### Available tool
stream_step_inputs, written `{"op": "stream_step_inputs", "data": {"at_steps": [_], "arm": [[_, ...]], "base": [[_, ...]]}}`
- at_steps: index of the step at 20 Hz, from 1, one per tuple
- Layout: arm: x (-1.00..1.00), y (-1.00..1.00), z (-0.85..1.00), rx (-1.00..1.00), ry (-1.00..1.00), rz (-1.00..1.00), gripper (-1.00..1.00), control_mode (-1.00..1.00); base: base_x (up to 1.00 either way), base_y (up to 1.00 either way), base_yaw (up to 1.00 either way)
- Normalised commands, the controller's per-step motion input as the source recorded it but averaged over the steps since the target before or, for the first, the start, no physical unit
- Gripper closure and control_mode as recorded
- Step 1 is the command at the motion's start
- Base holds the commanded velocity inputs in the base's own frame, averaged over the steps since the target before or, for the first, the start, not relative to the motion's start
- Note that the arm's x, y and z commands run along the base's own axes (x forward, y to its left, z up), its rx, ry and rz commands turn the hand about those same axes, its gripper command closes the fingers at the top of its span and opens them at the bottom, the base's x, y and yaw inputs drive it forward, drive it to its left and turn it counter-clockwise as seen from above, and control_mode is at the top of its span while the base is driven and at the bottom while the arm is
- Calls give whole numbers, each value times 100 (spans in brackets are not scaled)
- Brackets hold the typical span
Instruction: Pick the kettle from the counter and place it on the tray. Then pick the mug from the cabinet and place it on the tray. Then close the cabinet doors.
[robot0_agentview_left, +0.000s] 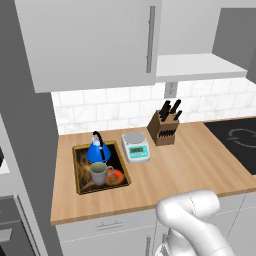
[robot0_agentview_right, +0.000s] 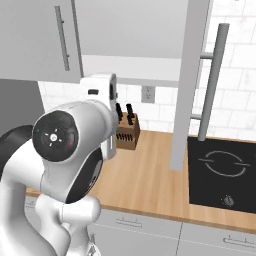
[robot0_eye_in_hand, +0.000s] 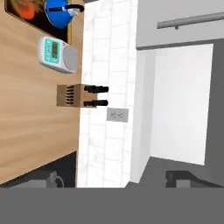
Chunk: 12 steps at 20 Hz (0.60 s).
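From my left base camera, the rectangular dark tray with its gold-brown rim and brown-gold swirl (robot0_agentview_left: 80, 172) lies flat on the light wooden butcher-block counter (robot0_agentview_left: 190, 165), toward its left end. The shiny blue dome-shaped kettle with the black arched handle (robot0_agentview_left: 98, 149) stands on the tray's back half, and the grey-beige ceramic mug (robot0_agentview_left: 100, 173) stands upright just in front of it, its handle beside the tray's orange spot. Just right of the tray sits a small white scale with a round steel plate (robot0_agentview_left: 135, 146), then a brown wooden knife block with black handles (robot0_agentview_left: 164, 128) against the white tiled wall. Above the tray, the flat light-grey left cabinet door with its long steel bar handle (robot0_agentview_left: 95, 42) looks closed; to its right the cabinet's white shelf bottom (robot0_agentview_left: 200, 66) is exposed.

From my right base camera, the right cabinet door (robot0_agentview_right: 192, 75) stands swung out, edge-on, its steel bar handle (robot0_agentview_right: 212, 82) facing the glossy black stovetop (robot0_agentview_right: 222, 172).

From my hand camera, rolled sideways, my claw's dark finger tips (robot0_eye_in_hand: 113, 178) sit wide apart, released, grasping nothing. The kettle and tray lie well away from them at the far corner, beyond the scale and knife block; the pale open cabinet interior (robot0_eye_in_hand: 179, 100) lies ahead.
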Motion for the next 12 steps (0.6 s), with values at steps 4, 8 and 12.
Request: {"op": "stream_step_inputs", "data": {"at_steps": [4, 8, 12], "arm": [[-40, -55, -3, 0, -9, -39, -100, -100], [-53, -46, 0, 0, 0, -44, -100, -100], [-56, -53, 0, 0, -3, -40, -100, -100]], "base": [[0, 0, 0], [0, 0, 0], [0, 0, 0]]}}
